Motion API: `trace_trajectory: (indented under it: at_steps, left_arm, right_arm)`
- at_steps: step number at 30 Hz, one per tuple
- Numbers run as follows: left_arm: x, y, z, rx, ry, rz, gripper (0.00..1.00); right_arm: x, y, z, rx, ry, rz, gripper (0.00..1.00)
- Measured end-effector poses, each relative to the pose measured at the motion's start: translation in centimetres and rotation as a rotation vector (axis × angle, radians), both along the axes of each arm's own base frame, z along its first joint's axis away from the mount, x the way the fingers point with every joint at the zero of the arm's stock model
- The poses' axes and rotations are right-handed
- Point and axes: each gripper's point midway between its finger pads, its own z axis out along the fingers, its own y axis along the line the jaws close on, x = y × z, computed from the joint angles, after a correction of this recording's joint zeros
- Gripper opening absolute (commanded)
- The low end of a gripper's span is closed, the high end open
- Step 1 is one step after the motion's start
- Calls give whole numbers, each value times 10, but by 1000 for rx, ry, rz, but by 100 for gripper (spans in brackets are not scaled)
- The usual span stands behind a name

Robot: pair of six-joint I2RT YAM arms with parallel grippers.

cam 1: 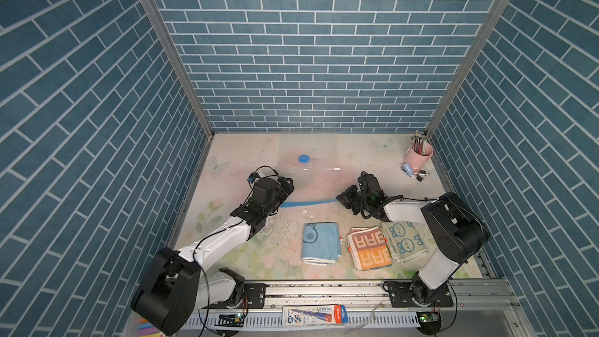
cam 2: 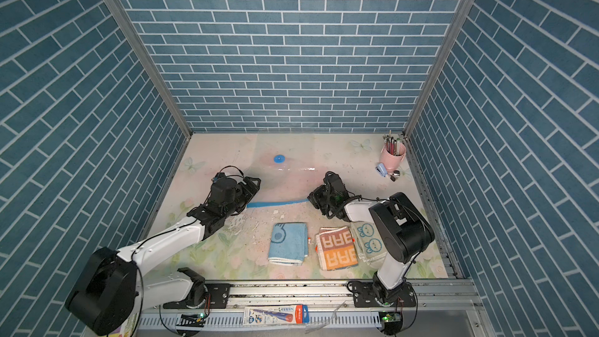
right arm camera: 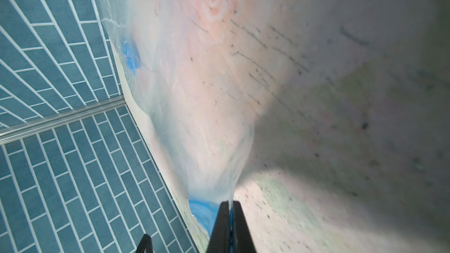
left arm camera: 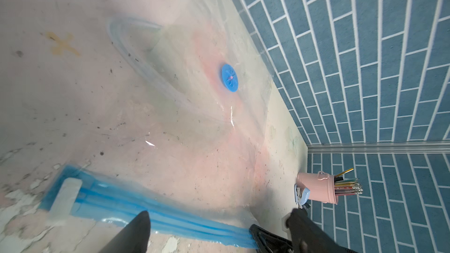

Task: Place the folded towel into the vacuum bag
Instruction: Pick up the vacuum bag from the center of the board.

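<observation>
The vacuum bag point(cam 1: 324, 178) is lying flat across the far middle of the surface point(cam 1: 246, 254). Its blue zip strip point(cam 1: 308, 203) is running along the edge nearest the arms, and its round blue valve point(cam 1: 303, 158) is sitting farther back. The right gripper point(right arm camera: 229, 205) is pinching the strip's end on its own side, fingers clamped together on the blue plastic, and the clear film is rising in a fold from that point. The left gripper point(left arm camera: 221, 212) is hovering at the opposite end of the strip with its fingers spread wide, gripping nothing. The strip is passing beneath the gap between them, and a white clip point(left arm camera: 65, 197) is sitting on the strip near there.

The blue folded towel point(cam 1: 321, 243) is resting outside the bag, closer to the arm bases and apart from the strip. An orange lettered towel point(cam 1: 369, 248) is lying just beside it, touching a pale bunny towel point(cam 1: 405, 241) that the right arm is partly hiding. A pink cup point(cam 1: 418, 157) of pens is standing in the far right corner
</observation>
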Motion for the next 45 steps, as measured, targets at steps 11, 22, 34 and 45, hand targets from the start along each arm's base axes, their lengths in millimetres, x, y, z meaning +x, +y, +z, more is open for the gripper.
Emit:
trace_trajectory:
  at_steps: [11,22,34,45]
  left_arm:
    - [3,5,99,674,-206,-389,88]
    - [-62,-32,53,1217,-554,-1058,95]
    - [-91,-89,24,1231,-710,-1358,93]
    - [-79,-108,0,1213,-687,-1377,91]
  right_arm:
    - [19,-1,34,-51,-67,137,0]
    - [-3,-35,40,-126,-24,221,0]
    - [-18,-25,57,-48,-52,369,0]
    - [-6,-17,82,-35,-149,416,0]
